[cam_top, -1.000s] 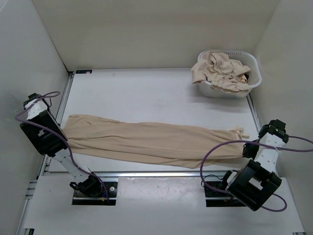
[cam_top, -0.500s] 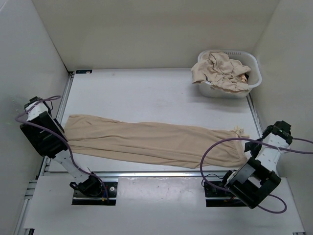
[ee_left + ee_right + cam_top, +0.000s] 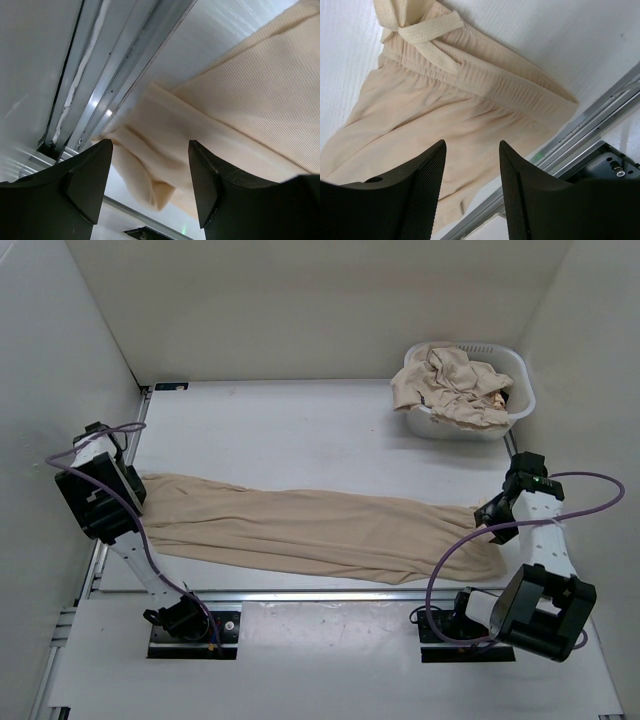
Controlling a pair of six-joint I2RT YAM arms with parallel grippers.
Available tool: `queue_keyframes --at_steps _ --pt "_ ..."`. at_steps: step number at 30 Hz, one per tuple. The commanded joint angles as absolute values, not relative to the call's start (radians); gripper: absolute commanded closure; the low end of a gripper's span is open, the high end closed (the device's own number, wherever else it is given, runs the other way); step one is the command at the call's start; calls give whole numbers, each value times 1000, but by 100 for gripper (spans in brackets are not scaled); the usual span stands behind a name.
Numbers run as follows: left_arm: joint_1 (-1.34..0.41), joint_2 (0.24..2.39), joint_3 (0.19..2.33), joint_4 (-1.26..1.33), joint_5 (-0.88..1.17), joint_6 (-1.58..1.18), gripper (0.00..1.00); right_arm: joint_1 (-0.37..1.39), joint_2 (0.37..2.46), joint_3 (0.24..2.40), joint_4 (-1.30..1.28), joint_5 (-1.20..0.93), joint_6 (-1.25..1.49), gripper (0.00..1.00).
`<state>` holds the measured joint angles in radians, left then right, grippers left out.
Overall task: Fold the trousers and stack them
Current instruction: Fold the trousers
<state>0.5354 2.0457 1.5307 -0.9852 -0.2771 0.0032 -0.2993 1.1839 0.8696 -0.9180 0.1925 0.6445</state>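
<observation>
Nearest to us, along the metal rail (image 3: 330,595) at the table's (image 3: 300,430) front edge, the trousers (image 3: 320,530) lie flat across the table, legs together, running almost from one side to the other.

Our right gripper (image 3: 472,150) hangs with its jaws apart over the waistband (image 3: 485,80) and grips nothing. That corner sits just beside the rail. If we pinch too near the edge, we may catch only one layer, or drag the drawstring (image 3: 427,35) instead of the band.

Our left gripper (image 3: 150,150) is likewise spread and empty above the bunched leg ends (image 3: 145,165), which crumple against the side rail. A grab there could take one hem and leave the other, so the fold comes out skewed.

Farther back, the white basket (image 3: 520,370) holds more beige cloth (image 3: 450,385). A wide swing of the right arm might knock into it.
</observation>
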Motion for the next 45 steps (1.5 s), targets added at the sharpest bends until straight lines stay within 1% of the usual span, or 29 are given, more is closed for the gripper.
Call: queue_keyframes --at_steps 1,2,4,7,10,13,14,15,16,17,18,19,20,21,25,26,27,28,30,31,37,42,45 --pt "540 2016 1568 -968 -307 0 27 -287 1171 859 -931 249 695 48" --pt "540 2016 1568 -956 -327 0 26 -273 1161 847 -931 238 706 46" --pt "540 2029 1577 -937 -348 0 24 -247 1161 812 -876 207 716 46" --pt "540 2094 1606 -927 -391 0 24 -163 1213 802 -864 207 761 46" --pt "540 2126 1617 -927 -391 0 24 -114 1258 811 -841 207 773 46" --pt "540 2126 1594 -927 -371 0 30 -92 1285 811 -821 207 784 49" --pt "540 2126 1594 -927 -361 0 33 -92 1296 790 -804 198 784 49" --pt "540 2126 1594 -927 -360 0 46 -92 1296 779 -792 189 794 54" --pt "540 2126 1594 -936 -336 0 53 -92 1311 769 -766 173 795 56" --pt "540 2126 1594 -936 -322 0 59 -92 1331 750 -753 173 795 59" --pt "540 2114 1603 -945 -308 0 63 -92 1344 750 -744 164 782 64" --pt "540 2105 1603 -945 -283 0 73 -92 1357 736 -735 164 782 69" --pt "540 2089 1603 -945 -272 0 80 -92 1386 724 -720 164 773 73" --pt "540 2089 1603 -945 -272 0 86 -104 1403 724 -719 173 764 80" --pt "540 2053 1603 -945 -250 0 86 -159 1485 733 -719 204 727 86" --pt "540 2043 1614 -945 -232 0 81 -169 1494 750 -719 204 727 86" --pt "540 2034 1614 -945 -232 0 59 -178 1503 773 -719 218 710 86" --pt "540 2034 1623 -945 -218 0 50 -187 1520 785 -719 218 690 86" --pt "540 2019 1632 -945 -209 0 35 -187 1543 831 -719 241 669 86" --pt "540 2019 1632 -945 -209 0 33 -187 1564 845 -719 251 649 87" --pt "540 2072 1675 -945 -192 0 33 -187 1618 923 -719 264 600 89" --pt "540 2083 1706 -945 -80 0 36 -187 1618 956 -729 252 578 89" --pt "540 2097 1697 -977 -69 0 36 -187 1618 956 -738 252 569 89"
